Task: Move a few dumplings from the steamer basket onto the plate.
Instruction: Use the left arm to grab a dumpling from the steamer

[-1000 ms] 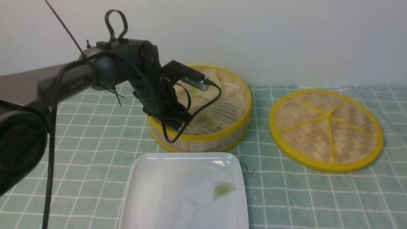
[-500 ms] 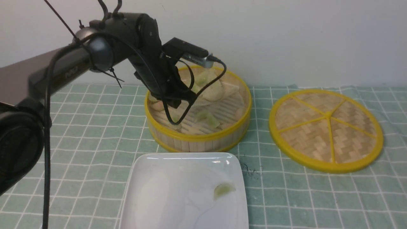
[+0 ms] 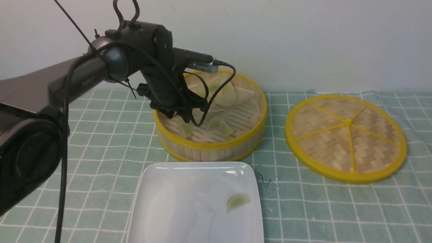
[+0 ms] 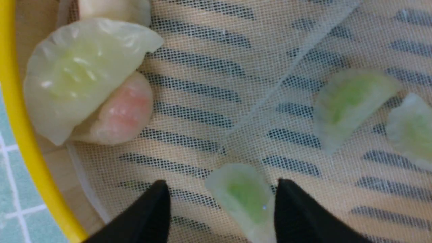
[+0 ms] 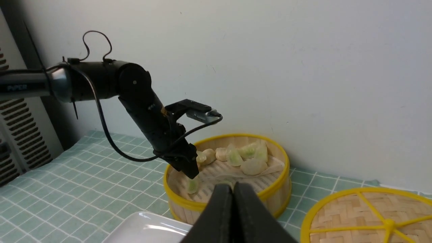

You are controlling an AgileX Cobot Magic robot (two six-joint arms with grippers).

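The steamer basket [image 3: 209,146] stands behind the plate [image 3: 162,202]; it holds several dumplings. My left gripper [image 3: 184,120] hangs inside the basket's near-left part, open. A pale green dumpling [image 4: 244,199] lies on the mesh liner between its two black fingertips [image 4: 157,197], close against one and apart from the other. That same dumpling [image 3: 185,129] shows below the jaws in the front view. More dumplings [image 3: 222,96] are heaped at the back of the basket. One green dumpling [image 3: 238,201] lies on the plate. My right gripper [image 5: 233,185] is shut and empty, hovering in front of the basket.
The flat woven lid [image 3: 346,133] with its yellow rim lies to the right of the basket on the green checked cloth [image 3: 101,152]. A wall stands close behind the basket. The left arm's cable [image 3: 202,114] loops down over the basket.
The left gripper rose from the basket floor, then came down a little. Its jaws now stand apart over a green dumpling. The right arm has not moved.
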